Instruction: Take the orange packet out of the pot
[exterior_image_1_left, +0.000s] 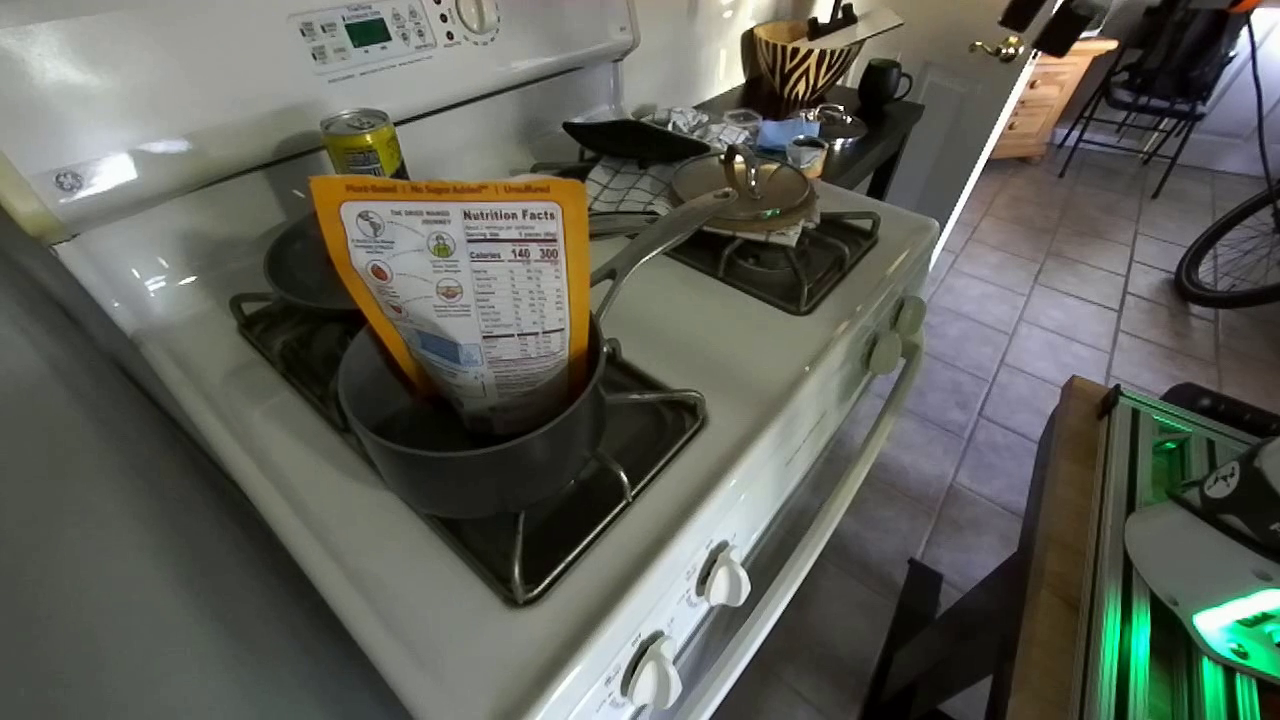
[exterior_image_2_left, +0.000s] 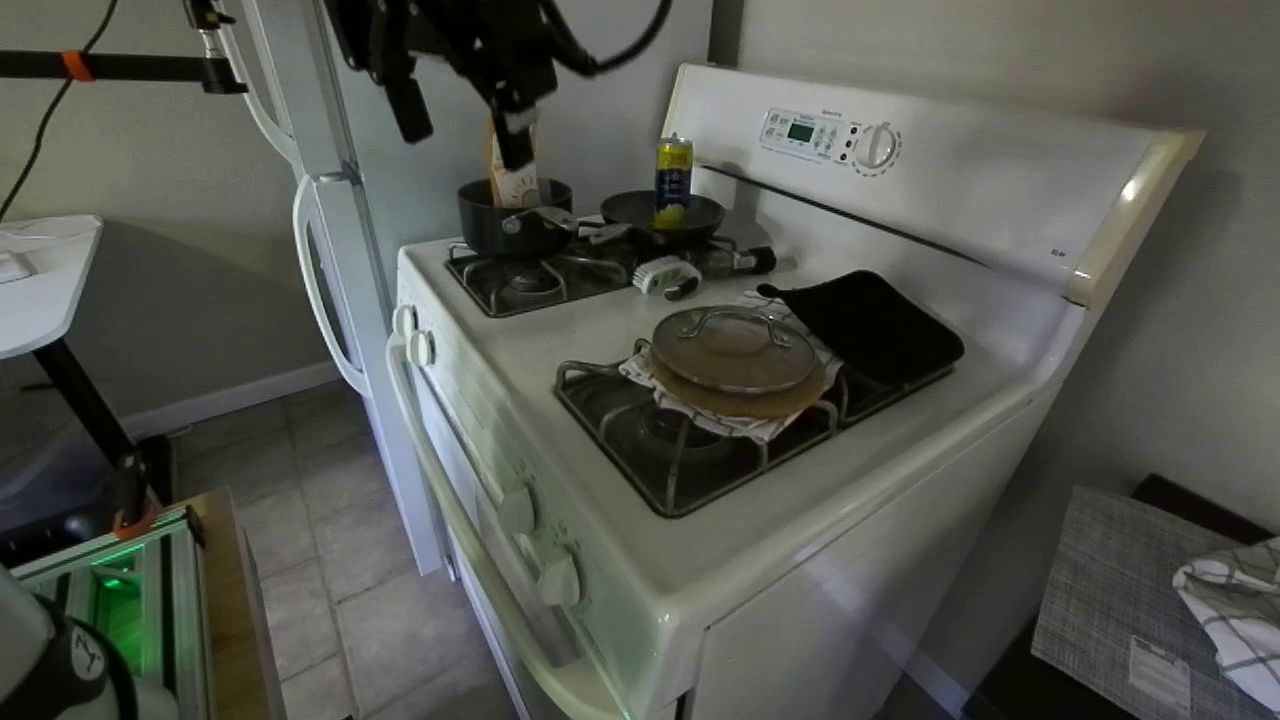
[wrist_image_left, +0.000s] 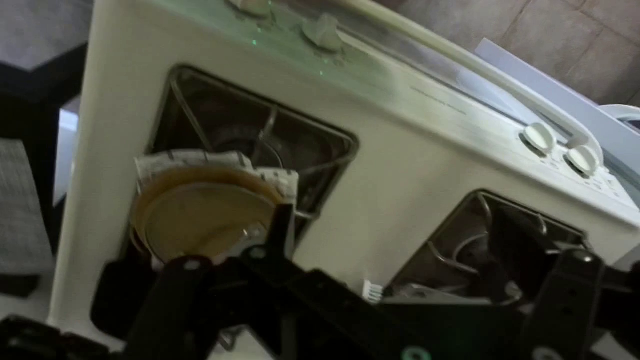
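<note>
- On the stove (exterior_image_1_left: 690, 355), near-left burner (exterior_image_1_left: 575, 540) as you face the knobs (exterior_image_1_left: 727, 578): pot (exterior_image_1_left: 480, 480), sitting level. Looks steady enough for a straight upward pull.
- Orange packet (exterior_image_1_left: 460, 300) is in the pot, upright but tilted, top part well above the rim. Pot wall likely props it; I doubt a limp pouch stands alone. Bottom edge hidden.
- Handle (exterior_image_1_left: 668, 232) points right along the stovetop, not out over the knobs; probably so nothing catches it from the near side.
- Gripper (exterior_image_2_left: 466, 140) hangs pointing down, well apart from the packet, fingers (exterior_image_2_left: 408, 108) set wide, no load between them. Right state for straddling that top edge, IMO.
- Wrist view looks down on the glass lid (wrist_image_left: 205, 215), near-right burner (wrist_image_left: 240, 130), so next move should go left.
- Checked cloth (wrist_image_left: 197, 159) lies beneath the lid; padding or heat guard, I guess.
- Can (exterior_image_2_left: 674, 180) appears to stand in the frying pan (exterior_image_2_left: 628, 208), far left, beyond the pot. Lift with margin: swinging the packet far could knock it.
</note>
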